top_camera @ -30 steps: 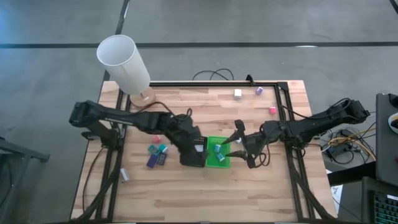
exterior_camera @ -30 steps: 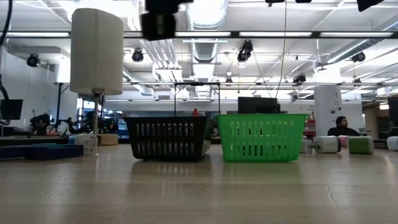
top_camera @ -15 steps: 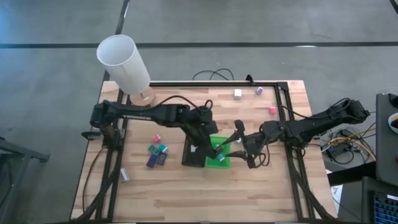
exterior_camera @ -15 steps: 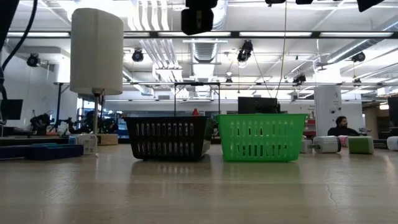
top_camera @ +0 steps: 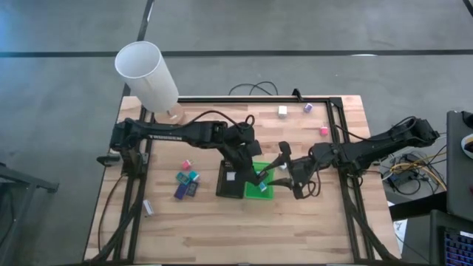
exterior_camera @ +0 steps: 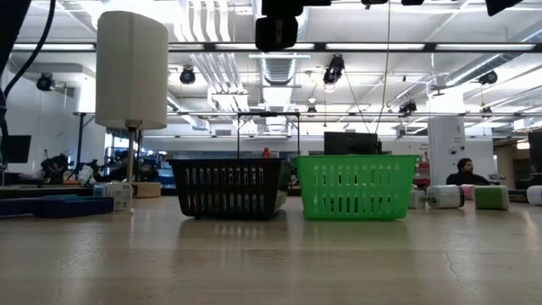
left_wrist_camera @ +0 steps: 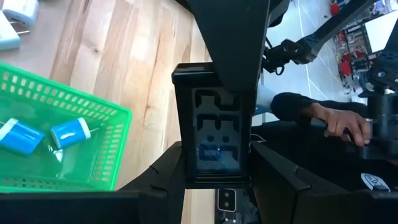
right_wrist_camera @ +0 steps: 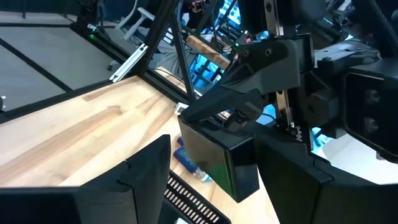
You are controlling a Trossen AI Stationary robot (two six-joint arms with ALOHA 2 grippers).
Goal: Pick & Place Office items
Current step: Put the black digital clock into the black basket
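High view: the left tool [top_camera: 247,164] grips a black box [left_wrist_camera: 214,124] just beside the green basket [top_camera: 260,194], which holds 2 blue-and-white office items [left_wrist_camera: 69,132]. The right tool [top_camera: 284,177] stands open and empty at that basket's far edge.

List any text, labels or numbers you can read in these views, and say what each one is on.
None can be read in full.
The dark block between the left gripper's fingers has a display with large segment digits, but the full reading is not clear.
The blue-and-white items in the green basket show no readable label.
A small pale mark on dark gear at the picture's edge is too small to read.
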